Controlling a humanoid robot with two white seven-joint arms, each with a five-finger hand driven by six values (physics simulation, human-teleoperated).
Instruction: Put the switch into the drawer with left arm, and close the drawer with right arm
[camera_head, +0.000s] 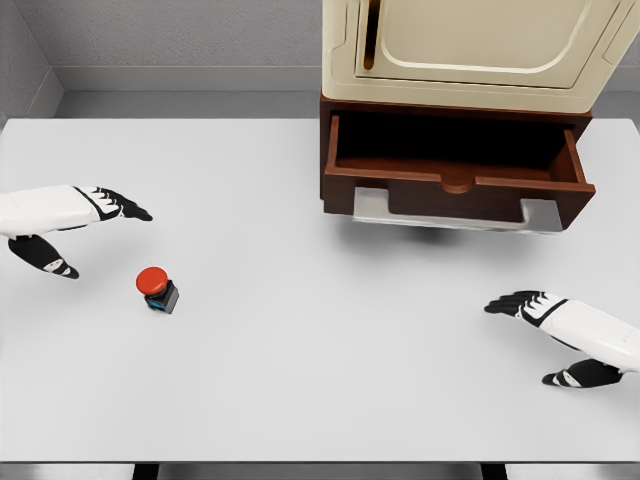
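Table (300, 380): white surface filling most of the frame, bearing all items below. Cabinet (470, 50): cream body at upper right, cut off by the top edge, standing at the table's far side. Drawer (455, 190): dark brown, pulled out beneath the cabinet at upper right, interior open to view and holding nothing visible. Left hand (85, 220): at the left edge, mid-height, fingers extended and spread from the thumb, grasping nothing; it sits up and to the left of the switch, near but apart from it. Right hand (545, 325): lower right, fingers likewise extended, holding nothing, well apart from the drawer front. Switch (158, 288): small dark box with red round button on top, upright on the table at left of centre, well apart from the drawer. Step in hand, by judgement: approach to the switch, nothing yet grasped. Next move calls for the left hand to descend over the switch and close on its body.
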